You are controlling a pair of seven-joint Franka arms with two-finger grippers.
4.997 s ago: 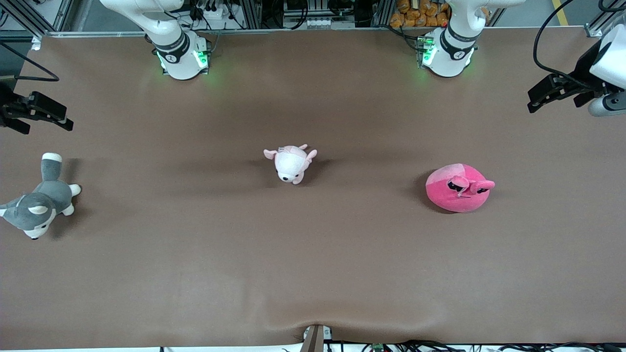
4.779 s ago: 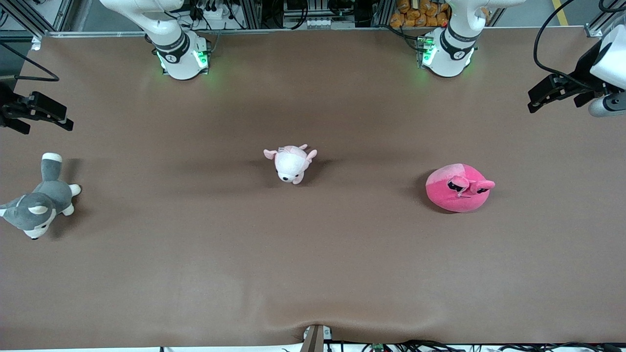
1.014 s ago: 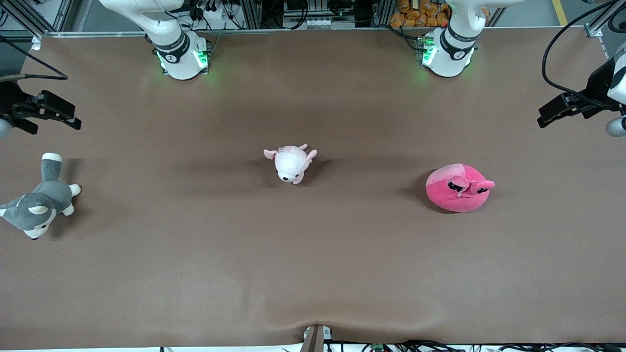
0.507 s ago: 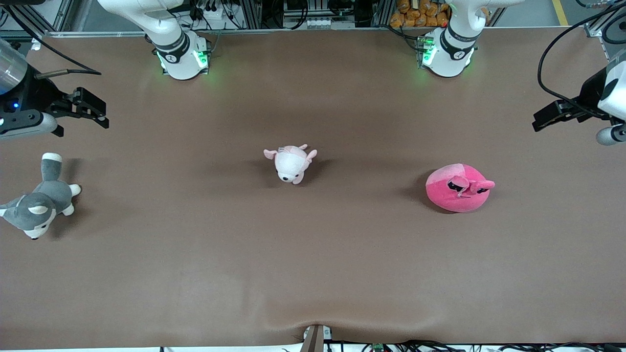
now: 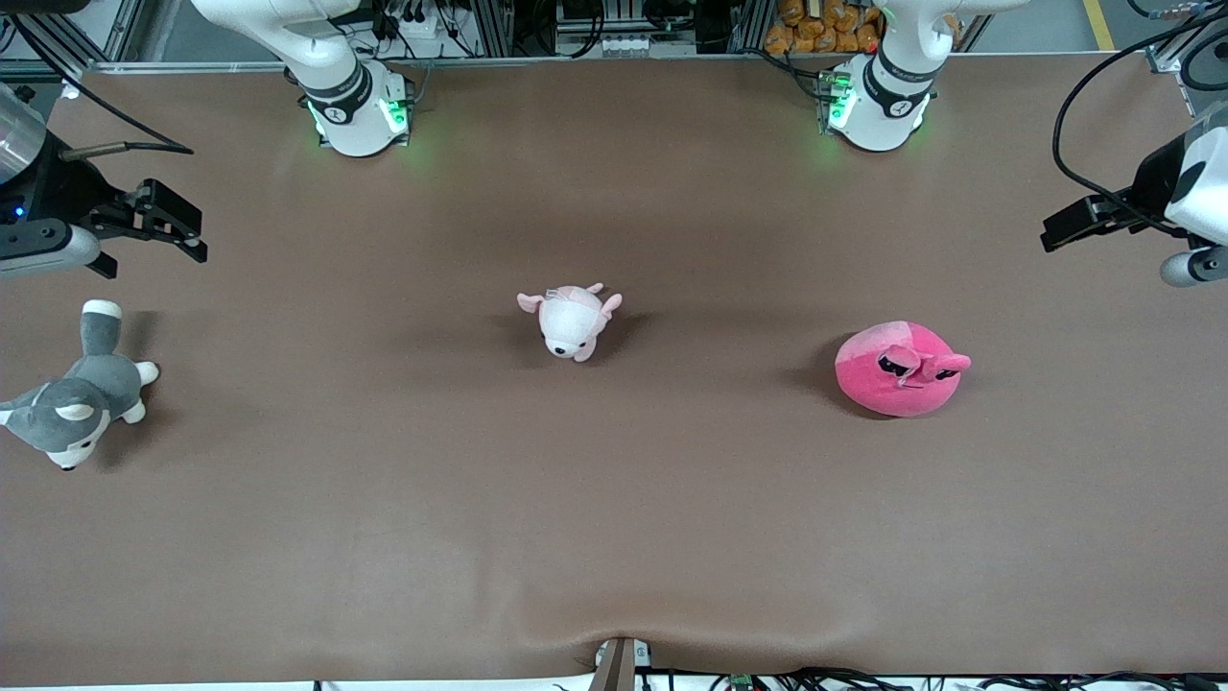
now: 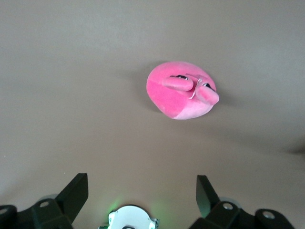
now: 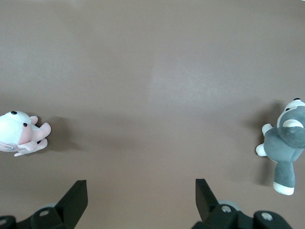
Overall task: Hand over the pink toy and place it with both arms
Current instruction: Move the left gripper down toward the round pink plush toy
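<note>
The grey-and-white plush husky (image 5: pixel 75 401) lies nearest the front camera, at the bench's edge at the right arm's end, tail pointing toward the arm bases. The pink toy (image 5: pixel 900 369) sits a little farther from the camera, toward the left arm's end of the bench (image 5: pixel 614 537). It is a round blob without a marked long axis; its face with the droopy black eyes and ear nubs is turned toward the left arm's end, the paler patch toward the bases. Nothing touches it. Slightly farther again, near the bench's middle, lies the small pale pink-and-white plush animal (image 5: pixel 572 321), its white head toward the camera.

The bench is covered in a plain brown mat, puckered at the middle of its near edge. Along the edge by the bases run aluminium framing, cables and a heap of orange items.

The right pincer (image 5: pixel 168 223) hangs above the bench's edge at the right arm's end, over the spot just past the husky's tail, jaws wide and empty. The left pincer (image 5: pixel 1079 223) hangs above the edge at the left arm's end, also wide and empty. Since five seconds ago the right pincer has shifted inward a little and the left slightly toward the camera; the toys have not moved.
</note>
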